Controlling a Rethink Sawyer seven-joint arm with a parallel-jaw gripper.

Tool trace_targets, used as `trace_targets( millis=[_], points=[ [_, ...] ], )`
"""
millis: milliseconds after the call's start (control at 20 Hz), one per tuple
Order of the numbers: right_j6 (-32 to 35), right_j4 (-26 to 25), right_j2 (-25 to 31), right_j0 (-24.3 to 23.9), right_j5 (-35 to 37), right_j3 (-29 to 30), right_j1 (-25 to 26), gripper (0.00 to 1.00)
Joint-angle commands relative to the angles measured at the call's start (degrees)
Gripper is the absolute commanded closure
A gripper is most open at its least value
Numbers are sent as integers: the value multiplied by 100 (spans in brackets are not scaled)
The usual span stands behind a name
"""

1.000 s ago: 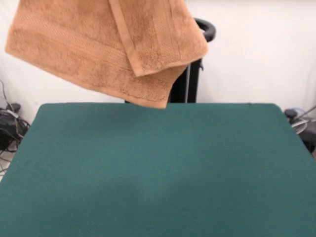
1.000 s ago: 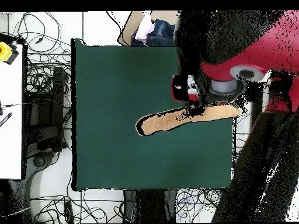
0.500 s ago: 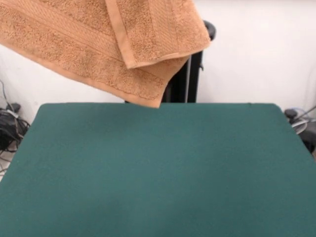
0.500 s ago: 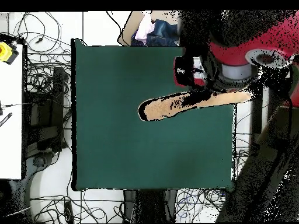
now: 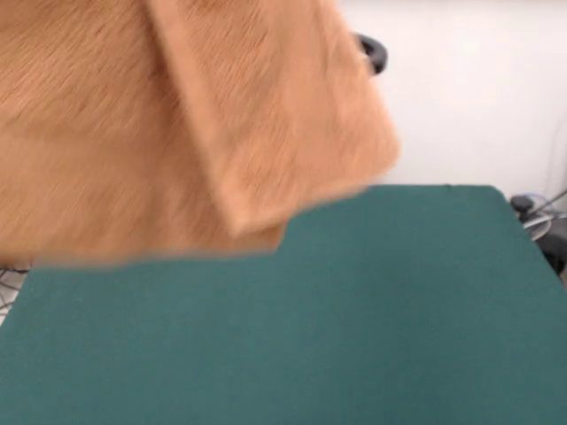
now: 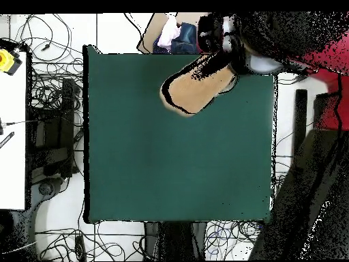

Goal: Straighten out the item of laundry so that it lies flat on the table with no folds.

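Note:
The item of laundry (image 5: 177,133), a peach terry towel, hangs in the air above the table (image 5: 399,310), blurred with motion and filling the upper left of the front view. One part is folded over another, with a hemmed edge running down its middle. From overhead the towel (image 6: 194,89) sits over the table (image 6: 170,170) near its top edge. My gripper (image 6: 230,49) is at the towel's upper end, holding it up; the towel and arm hide its tips. The front view does not show the gripper.
The red and black arm (image 6: 300,48) reaches over the table's upper right corner. Cables lie on the floor around the table. A white bench with a yellow object (image 6: 7,61) stands at the left. A bundle of cloth (image 6: 174,34) lies beyond the top edge.
The arm has swung the towel across the table, upward in the overhead view and toward the front camera. The towel now looks much larger and blurred.

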Motion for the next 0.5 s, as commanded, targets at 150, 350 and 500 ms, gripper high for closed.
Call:
trace_targets(
  millis=[150,350,500],
  points=[
    [1820,592,427,139,-3381,2483,5,100],
    [1895,663,268,254,-3786,2451,181,100],
    [1805,673,211,289,-4050,2575,247,100]
  ],
)
